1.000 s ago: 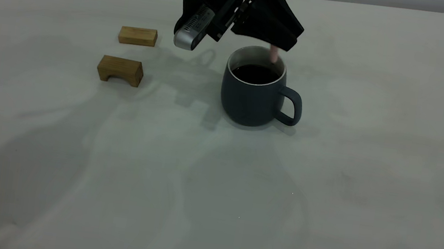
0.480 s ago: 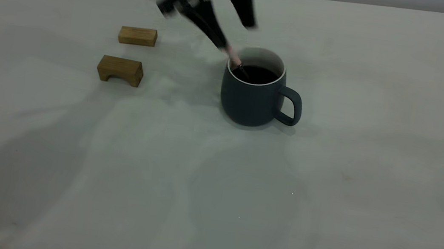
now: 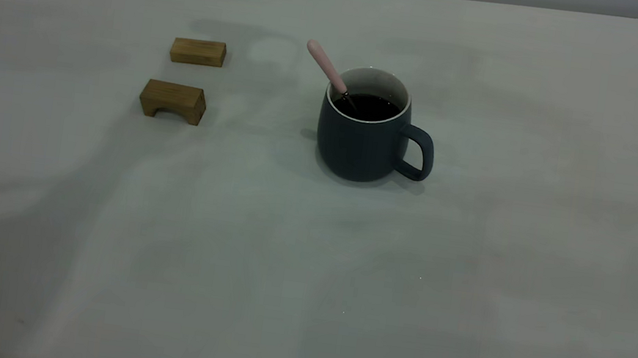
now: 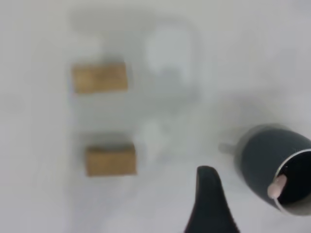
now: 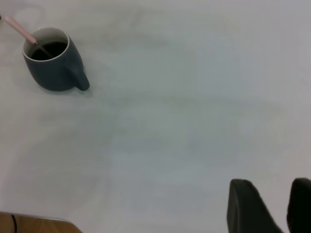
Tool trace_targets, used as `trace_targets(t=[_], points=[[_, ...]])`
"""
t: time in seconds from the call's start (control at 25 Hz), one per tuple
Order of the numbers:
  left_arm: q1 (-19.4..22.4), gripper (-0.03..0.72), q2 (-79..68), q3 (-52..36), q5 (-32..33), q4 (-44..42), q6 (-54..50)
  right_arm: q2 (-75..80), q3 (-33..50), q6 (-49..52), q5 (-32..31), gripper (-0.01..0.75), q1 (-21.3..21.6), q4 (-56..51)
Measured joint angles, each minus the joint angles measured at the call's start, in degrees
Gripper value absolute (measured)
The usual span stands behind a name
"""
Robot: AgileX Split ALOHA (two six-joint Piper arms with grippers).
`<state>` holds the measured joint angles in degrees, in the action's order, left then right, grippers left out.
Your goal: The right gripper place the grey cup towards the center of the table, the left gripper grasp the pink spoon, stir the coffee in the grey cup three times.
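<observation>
The grey cup (image 3: 360,147) stands upright near the middle of the table (image 3: 306,276), its handle to the right, with dark coffee (image 3: 368,106) inside. The pink spoon (image 3: 324,66) leans on the cup's left rim, bowl in the coffee, with nothing holding it. Neither gripper shows in the exterior view. In the left wrist view the cup (image 4: 265,160) and the spoon's pink end (image 4: 277,187) lie beside one black finger (image 4: 210,206) of the left gripper, apart from both. My right gripper (image 5: 272,187) hovers open over bare table, far from the cup (image 5: 53,73).
Two brown wooden blocks lie left of the cup: a flat one (image 3: 197,52) farther back and an arched one (image 3: 173,100) nearer. A brown strip (image 5: 29,223) past the table edge shows in the right wrist view.
The left gripper let go of the spoon and drew back up and left, out of the exterior view. The spoon now leans on the cup's left rim.
</observation>
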<state>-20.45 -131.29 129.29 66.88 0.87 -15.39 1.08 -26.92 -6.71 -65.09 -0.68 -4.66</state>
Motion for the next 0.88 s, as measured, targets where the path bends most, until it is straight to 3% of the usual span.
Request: trace_targets(t=[0.16, 0.36, 0.72, 0.88], points=[[0.1, 0.583, 6.5, -2.8, 0.0, -7.1, 2.4, 0.0, 0.0, 0.0, 0.0, 0.241, 0.0, 0.0], [2.0, 0.583, 17.9, -15.0, 0.0, -12.4, 2.8, 0.0, 0.0, 0.0, 0.0, 0.241, 0.0, 0.0], [3.1, 0.583, 44.8, -56.6, 0.0, -15.5, 0.4, 0.0, 0.0, 0.0, 0.0, 0.241, 0.0, 0.0], [3.1, 0.583, 54.7, -71.1, 0.0, -16.5, -1.3, 0.0, 0.0, 0.0, 0.0, 0.241, 0.0, 0.0]])
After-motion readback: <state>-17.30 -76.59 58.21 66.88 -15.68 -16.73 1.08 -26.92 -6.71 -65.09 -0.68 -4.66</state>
